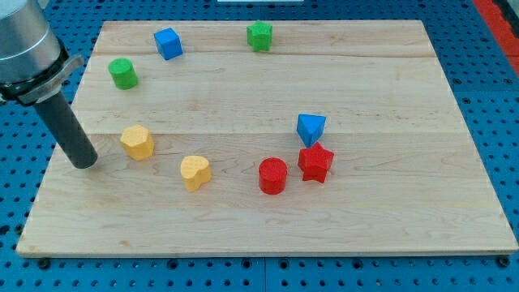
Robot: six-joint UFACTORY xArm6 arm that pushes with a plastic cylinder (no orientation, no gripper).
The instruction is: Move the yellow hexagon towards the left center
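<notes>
The yellow hexagon (138,142) lies on the wooden board (268,219) at the view's left, about mid-height. My tip (83,164) rests on the board just left of the hexagon and slightly below it, a small gap apart. A yellow heart-shaped block (195,172) lies to the right of the hexagon and lower.
A green cylinder (123,74) and a blue cube (168,43) sit at the top left. A green star-like block (259,36) sits at the top middle. A blue triangular block (310,129), a red star (315,162) and a red cylinder (272,175) cluster right of centre.
</notes>
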